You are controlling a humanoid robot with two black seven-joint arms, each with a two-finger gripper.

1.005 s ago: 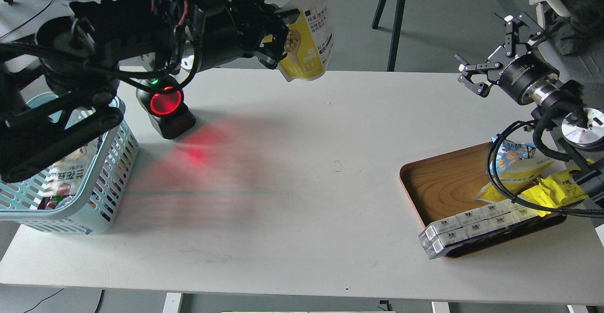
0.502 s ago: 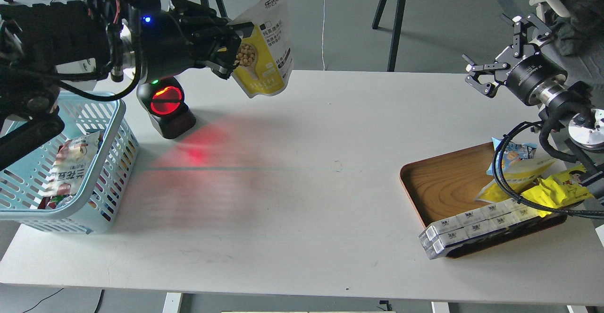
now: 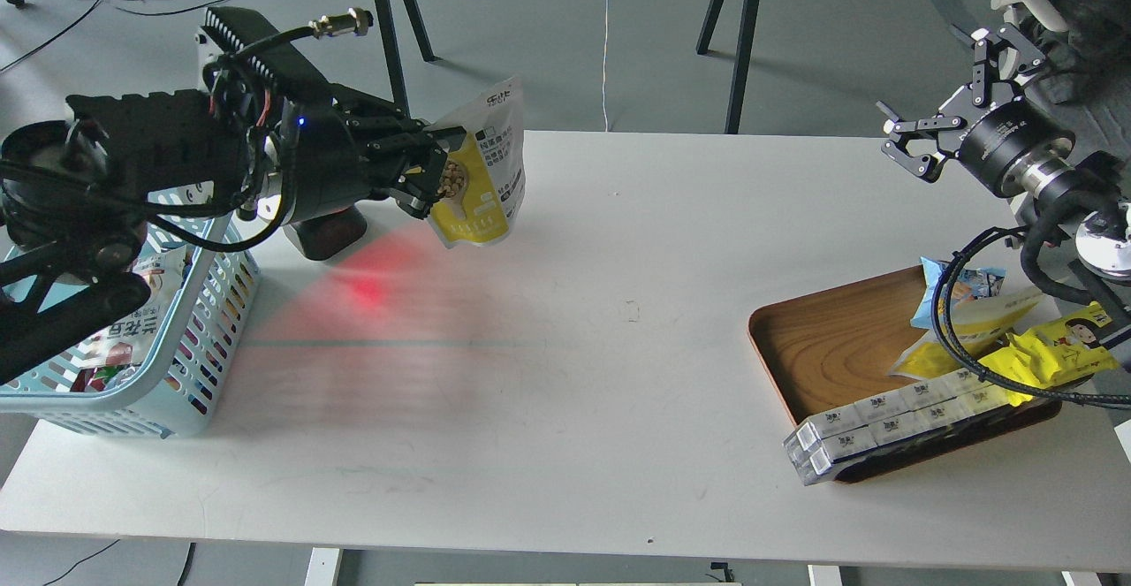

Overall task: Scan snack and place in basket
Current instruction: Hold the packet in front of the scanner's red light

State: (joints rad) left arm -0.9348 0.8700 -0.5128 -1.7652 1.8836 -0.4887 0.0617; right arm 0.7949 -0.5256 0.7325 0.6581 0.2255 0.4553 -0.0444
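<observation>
Two grippers show: left gripper (image 3: 433, 181), upper left, pinches the snack (image 3: 484, 181) above the table (image 3: 565, 374); right gripper (image 3: 950, 91), upper right, spread and empty; basket (image 3: 208, 303) at left edge.

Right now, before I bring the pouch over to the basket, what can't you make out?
- Scanner, head view: window hidden behind the left tool and arm.
- Snack: print too small to read.
- Basket: contents mostly covered by the left arm.
- Wooden tray: right end hidden behind cables and right arm.
</observation>
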